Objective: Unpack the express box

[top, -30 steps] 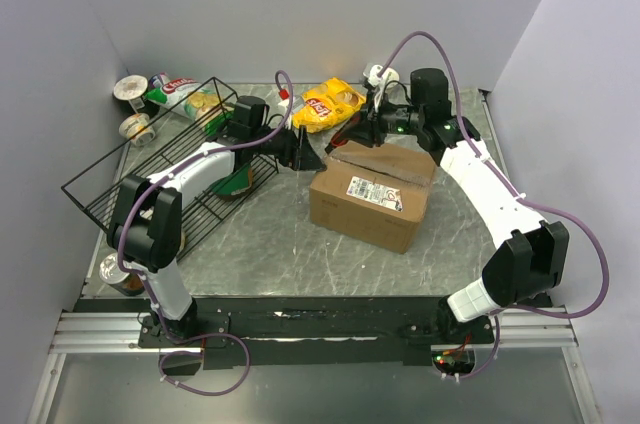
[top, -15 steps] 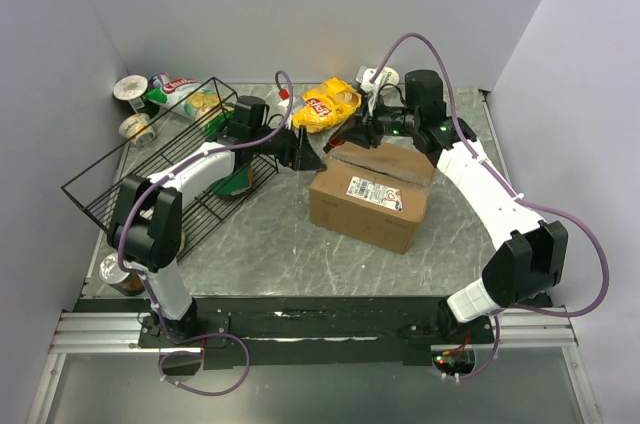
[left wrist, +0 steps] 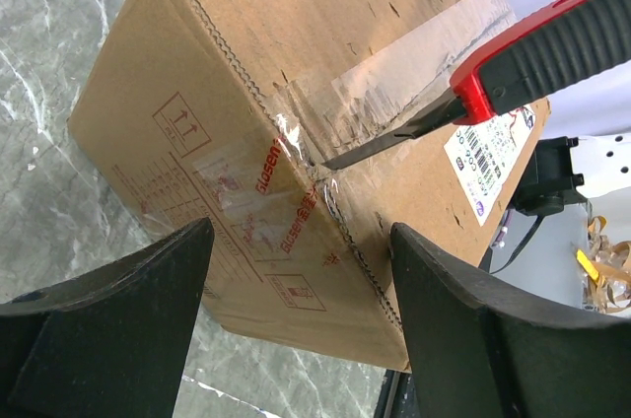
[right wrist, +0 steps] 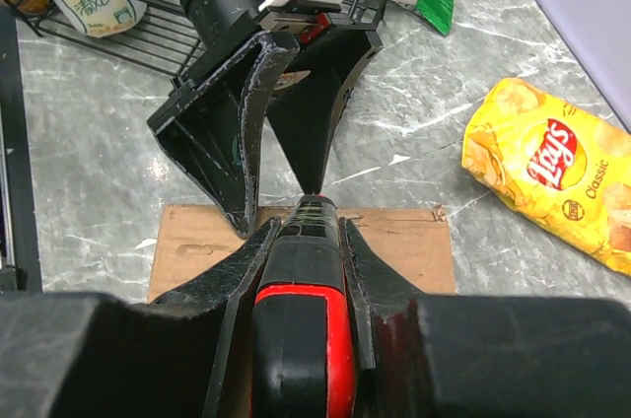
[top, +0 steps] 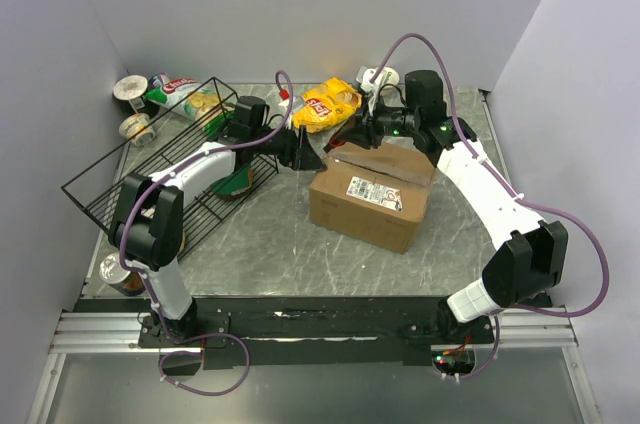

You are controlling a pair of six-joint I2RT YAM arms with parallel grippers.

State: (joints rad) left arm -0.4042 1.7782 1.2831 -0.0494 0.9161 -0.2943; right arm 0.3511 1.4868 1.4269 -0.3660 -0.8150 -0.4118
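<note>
The express box, a brown carton with a white label, lies in the middle of the table. My right gripper is shut on a red and black utility knife. The knife has its blade tip on the clear tape seam at the box's far-left top edge. My left gripper stands open at that same end of the box. The box's corner shows between the left gripper's black fingers; whether they touch it I cannot tell. In the right wrist view the left gripper faces the knife across the box.
A black wire basket with snack items sits left of the box, under the left arm. A yellow chip bag lies behind the box. A green snack bag and cups fill the far-left corner. A can stands near the left arm's base.
The right gripper has held still with the knife at the box's far-left edge. The left arm has not moved.
</note>
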